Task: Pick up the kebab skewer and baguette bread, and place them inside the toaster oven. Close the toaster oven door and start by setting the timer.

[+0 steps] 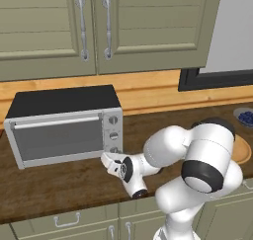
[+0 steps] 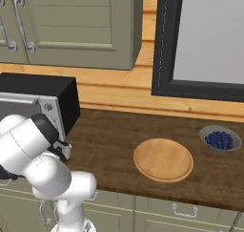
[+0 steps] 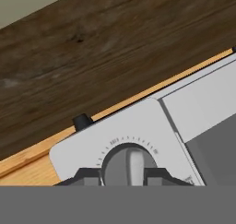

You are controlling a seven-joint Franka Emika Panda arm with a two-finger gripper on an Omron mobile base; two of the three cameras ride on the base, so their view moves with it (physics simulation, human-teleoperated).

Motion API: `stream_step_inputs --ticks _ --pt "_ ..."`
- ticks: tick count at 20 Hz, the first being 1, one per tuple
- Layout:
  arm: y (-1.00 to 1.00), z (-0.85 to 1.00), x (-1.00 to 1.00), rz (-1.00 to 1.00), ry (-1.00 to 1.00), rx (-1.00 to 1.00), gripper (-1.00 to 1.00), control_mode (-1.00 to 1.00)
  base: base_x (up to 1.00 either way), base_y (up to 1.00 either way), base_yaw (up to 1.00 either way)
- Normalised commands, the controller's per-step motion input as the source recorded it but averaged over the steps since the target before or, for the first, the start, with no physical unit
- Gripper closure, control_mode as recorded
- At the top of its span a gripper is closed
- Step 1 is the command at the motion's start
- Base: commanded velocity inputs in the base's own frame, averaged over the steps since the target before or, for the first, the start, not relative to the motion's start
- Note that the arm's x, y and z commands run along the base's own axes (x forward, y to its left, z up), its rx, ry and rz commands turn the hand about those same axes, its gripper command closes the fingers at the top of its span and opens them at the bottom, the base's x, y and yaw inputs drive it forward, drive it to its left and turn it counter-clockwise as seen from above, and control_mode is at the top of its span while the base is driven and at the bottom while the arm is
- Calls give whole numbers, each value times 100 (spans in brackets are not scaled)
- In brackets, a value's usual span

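The toaster oven [image 1: 62, 125] stood at the counter's [image 2: 119, 135] back left, its door [image 1: 57, 138] closed, contents hidden. The round wooden plate [image 2: 163, 159] sat bare. The gripper [image 3: 122, 174] was open at the lowest knob [image 3: 129, 165], its tips cut off.

The toaster oven [image 1: 64, 125], silver-fronted and black-topped, is seen upright on the tabletop [image 1: 59, 184], its door [image 1: 57, 138] shut, three knobs at its right.

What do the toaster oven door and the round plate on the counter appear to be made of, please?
Toaster oven door: seemingly brushed silver metal frame around a grey, glass-like window, with a pale bar handle. Round plate: likely wood, light tan, matte, with faint ringed grain.
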Motion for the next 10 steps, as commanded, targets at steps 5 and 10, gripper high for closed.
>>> stream_step_inputs --ticks 5,10 --pt "-1 32 26 -7 3 29 100 -100 0 0 0" --pt "0 31 23 -8 5 30 100 -100 0 0 0"
